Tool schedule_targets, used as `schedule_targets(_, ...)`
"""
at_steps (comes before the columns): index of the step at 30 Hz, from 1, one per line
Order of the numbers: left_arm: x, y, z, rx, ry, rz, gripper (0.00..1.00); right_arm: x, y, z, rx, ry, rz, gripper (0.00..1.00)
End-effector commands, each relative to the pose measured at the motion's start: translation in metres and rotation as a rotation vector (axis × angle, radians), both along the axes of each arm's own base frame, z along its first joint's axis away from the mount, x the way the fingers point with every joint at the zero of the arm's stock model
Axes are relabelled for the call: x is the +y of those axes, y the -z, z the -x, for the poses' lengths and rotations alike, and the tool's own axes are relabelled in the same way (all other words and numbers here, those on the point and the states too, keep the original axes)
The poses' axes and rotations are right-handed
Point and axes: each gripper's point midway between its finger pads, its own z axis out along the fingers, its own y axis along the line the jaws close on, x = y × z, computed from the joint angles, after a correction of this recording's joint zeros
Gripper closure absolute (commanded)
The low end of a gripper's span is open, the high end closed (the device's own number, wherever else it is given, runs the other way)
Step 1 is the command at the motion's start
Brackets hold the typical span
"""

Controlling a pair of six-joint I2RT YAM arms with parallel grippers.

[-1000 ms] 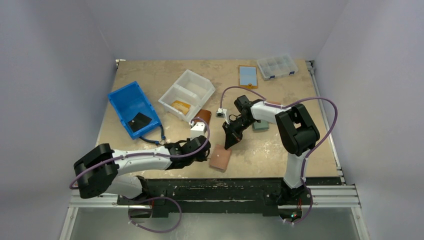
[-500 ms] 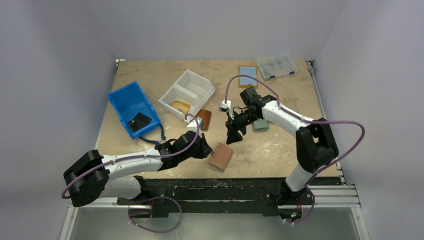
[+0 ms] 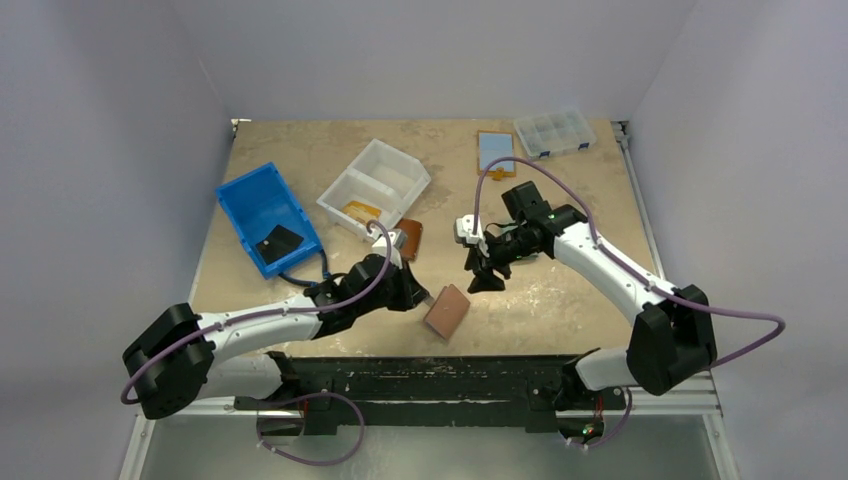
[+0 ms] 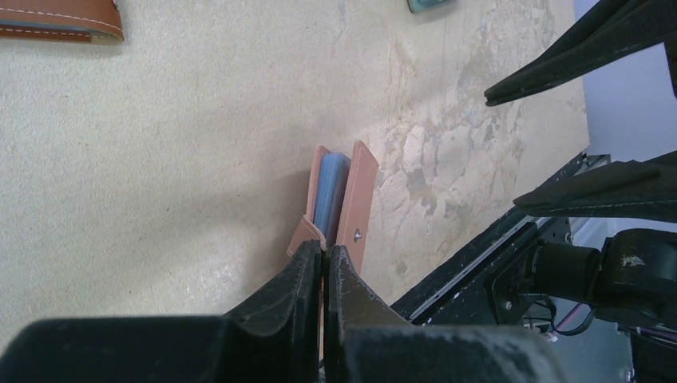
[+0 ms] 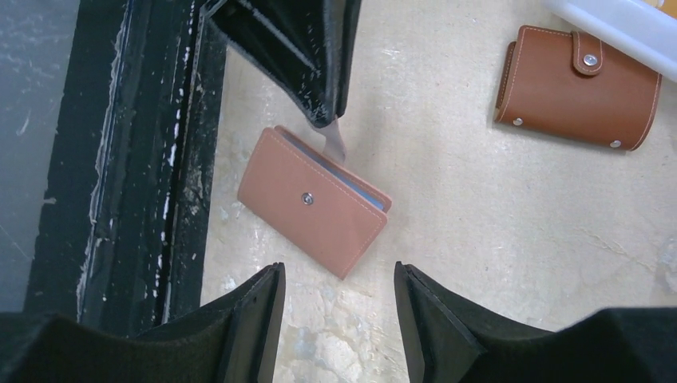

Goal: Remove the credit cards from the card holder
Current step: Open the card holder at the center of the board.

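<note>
Cards [image 4: 329, 187] sit as a thin light-blue stack inside the holder [image 5: 307, 215], showing only as a blue edge between its two panels. The holder is a small rectangular fold of smooth pinkish-tan, leather-like material with pale stitching and one metal snap on its upper face. It lies on the table [image 3: 560, 300] close to the black metal rail [image 5: 120, 159] at the near edge. The table top is beige, grainy and mottled, with paler worn patches. The left gripper [image 4: 322, 267], with matte black tapered fingers, is pressed together on the thin closure tab that sticks out of the holder's open side, so the cards lie just beyond its tips. The right gripper [image 5: 337, 275] has its black fingers spread with nothing between them. In its wrist view the holder lies just ahead of the tips, apart from them; from above, this gripper stands near the holder's far right side. Farther back lies a darker brown wallet [image 5: 579, 84], rounded, with white stitching and snaps, closed. Behind it sit a white plastic bin [image 3: 395, 172] with a divider and, to its left, a blue plastic bin [image 3: 255, 205] holding a flat black piece [image 3: 278, 240]. At the far edge are a blue panel [image 3: 496, 150] on tan backing and a clear compartment box [image 3: 553, 132].
</note>
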Motion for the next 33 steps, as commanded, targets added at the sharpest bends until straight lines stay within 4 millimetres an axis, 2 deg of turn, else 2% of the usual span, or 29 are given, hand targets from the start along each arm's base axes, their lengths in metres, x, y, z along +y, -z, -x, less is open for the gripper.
schedule_targets(1,-0.014,-0.044,-0.011,-0.06,0.008,0.133,1.0,-0.006,-0.004,0.009,-0.088,-0.089,-0.031,0.4)
schedule_targets(14,-0.012,-0.063,-0.031,-0.086,-0.006,0.159,1.0,-0.017,-0.01,0.015,-0.123,-0.133,-0.058,0.4)
schedule_targets(28,-0.02,-0.077,-0.054,-0.101,0.026,0.16,1.0,-0.021,-0.008,0.014,-0.13,-0.134,-0.057,0.4)
schedule_targets(33,-0.014,-0.08,-0.063,-0.11,0.006,0.151,1.0,-0.023,-0.008,0.013,-0.134,-0.133,-0.055,0.4)
